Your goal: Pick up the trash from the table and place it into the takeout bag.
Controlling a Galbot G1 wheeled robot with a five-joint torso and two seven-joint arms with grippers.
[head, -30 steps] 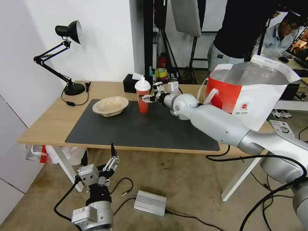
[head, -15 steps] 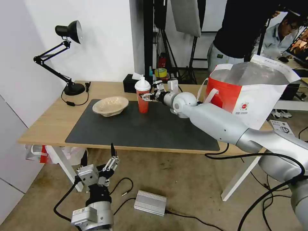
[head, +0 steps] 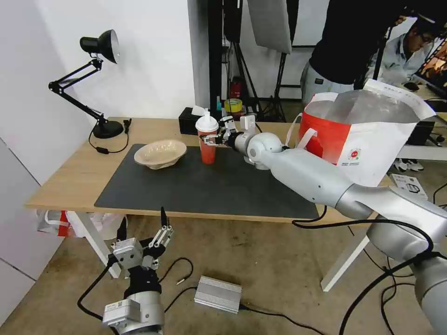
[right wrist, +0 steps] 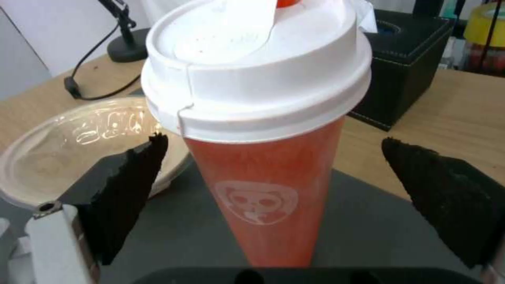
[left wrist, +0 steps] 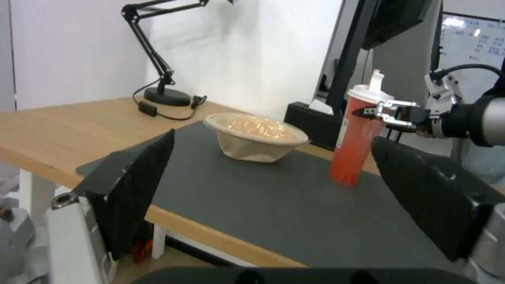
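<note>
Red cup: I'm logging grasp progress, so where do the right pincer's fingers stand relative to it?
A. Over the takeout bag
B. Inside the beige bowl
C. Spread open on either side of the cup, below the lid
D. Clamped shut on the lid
C: in the right wrist view the right pincer has one finger on each side of the red cup, with gaps showing, below the white lid.
</note>
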